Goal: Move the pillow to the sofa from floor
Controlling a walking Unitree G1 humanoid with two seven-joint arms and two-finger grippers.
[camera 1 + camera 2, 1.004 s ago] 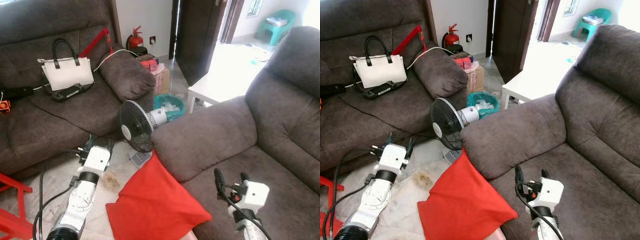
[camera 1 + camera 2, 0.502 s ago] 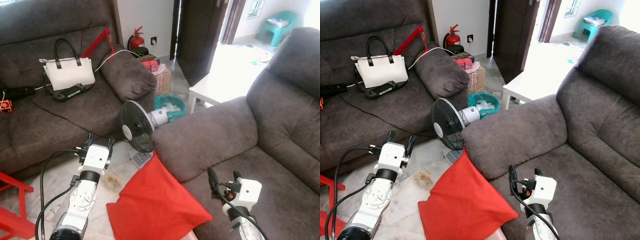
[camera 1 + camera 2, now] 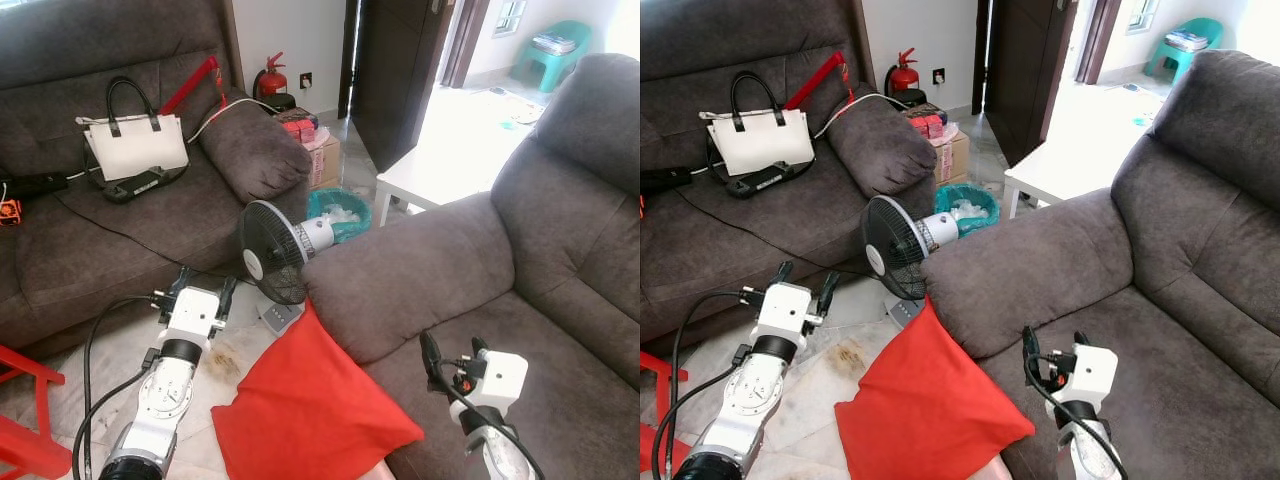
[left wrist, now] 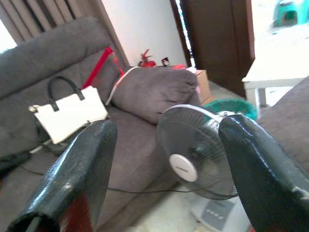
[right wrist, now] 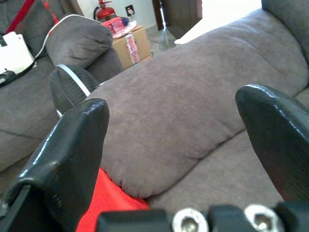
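Now, stage: the pick-up has not begun; neither claw touches the pillow.
Pillow: the red pillow [image 3: 305, 405] rests on the floor near the robot, tilted, its far corner leaning against the armrest of the right-hand sofa [image 3: 470, 290].
Pillow axis: it sits like a diamond, one corner pointing far toward the fan [image 3: 272, 252], the opposite edge near the robot; the long diagonal runs near-to-far, leaning slightly right at the top.
Left gripper: the left gripper [image 3: 198, 290] hovers over the floor to the left of the pillow, fingers spread wide with nothing between them; the left wrist view looks past them at the fan and the far sofa [image 4: 58, 58].
Right gripper: the right gripper [image 3: 452, 352] hangs above the right-hand sofa's seat, to the right of the pillow, fingers spread and empty.
Key relation: the pillow lies between the two claws, nearer the robot than the left one. In the right wrist view a red corner [image 5: 108, 205] sits just below the armrest, so the right claw looks the closer.
Next move, as a judgement: either arm must swing inward and downward; the right one would have to clear the seat's front edge, while the left has open floor.
Destination: the seat of the right-hand sofa lies just beside the pillow.
Elsewhere: a white handbag [image 3: 135, 145] lies on the far sofa.
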